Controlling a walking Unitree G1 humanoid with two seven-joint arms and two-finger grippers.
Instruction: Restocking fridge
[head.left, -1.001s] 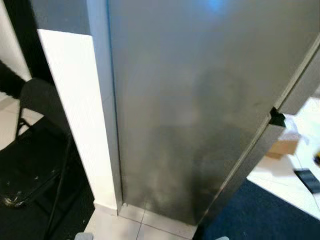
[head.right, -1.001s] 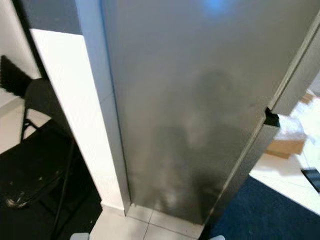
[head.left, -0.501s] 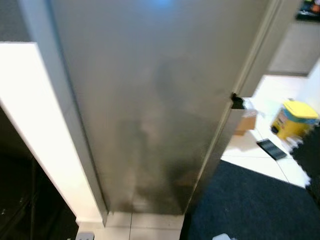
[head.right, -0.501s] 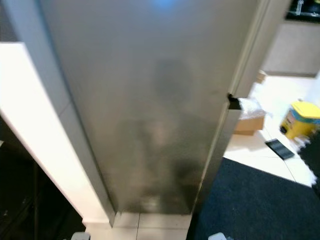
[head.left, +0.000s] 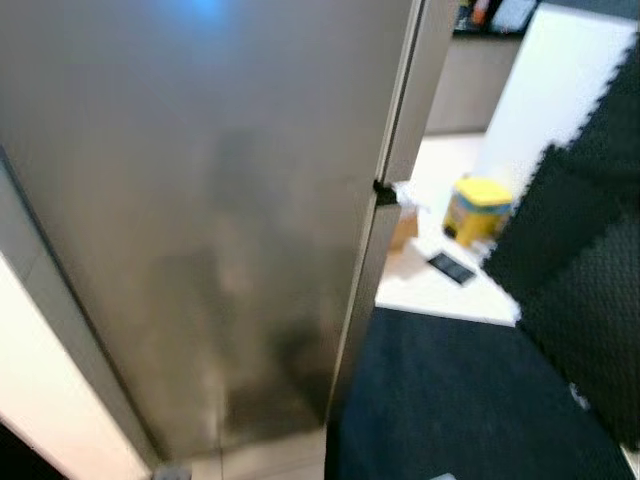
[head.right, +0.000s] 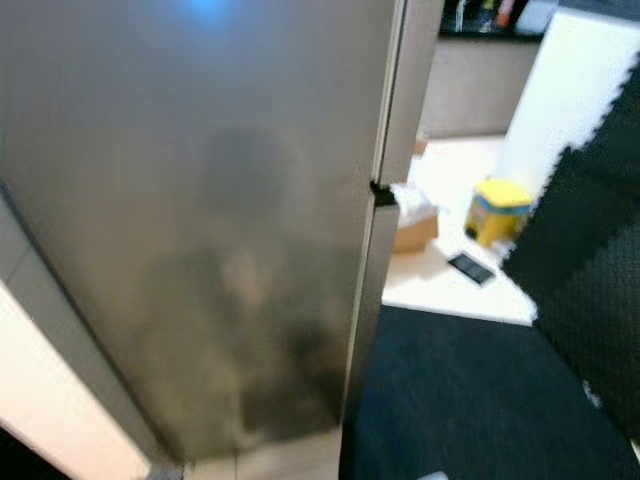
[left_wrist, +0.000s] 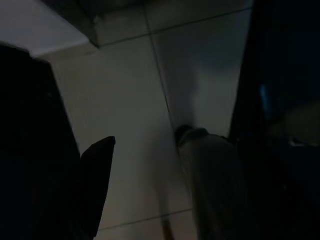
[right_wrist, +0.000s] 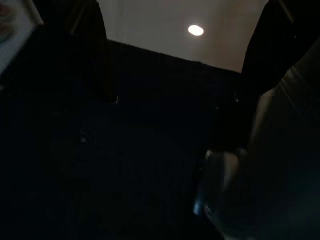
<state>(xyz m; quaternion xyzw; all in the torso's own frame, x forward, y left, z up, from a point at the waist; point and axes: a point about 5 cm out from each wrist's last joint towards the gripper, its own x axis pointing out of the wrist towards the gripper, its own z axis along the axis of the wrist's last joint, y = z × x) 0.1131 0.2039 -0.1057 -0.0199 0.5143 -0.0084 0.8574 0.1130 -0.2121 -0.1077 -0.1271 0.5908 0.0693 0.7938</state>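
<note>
The tall stainless-steel fridge (head.left: 200, 200) stands right in front of me with its doors closed. Its surface carries a dim reflection. A black hinge piece (head.left: 384, 190) sits on its right edge, between the upper and lower door. Both arms hang low and idle. The left wrist view looks down on pale floor tiles (left_wrist: 125, 100) by the fridge's foot. The right wrist view is very dark and takes in the dark rug (right_wrist: 140, 125).
A dark blue rug (head.left: 450, 400) covers the floor on the right. Beyond it, on pale tiles, are a yellow tub (head.left: 476, 208), a cardboard box (head.right: 414, 232) and a flat black device (head.left: 451, 268). Black foam mats (head.left: 580, 250) lean at the far right. A white wall (head.left: 40, 420) is at the lower left.
The whole picture has slid left as the camera turned right. The black chair has left the picture, and the yellow tub, foam mats and more rug have come in.
</note>
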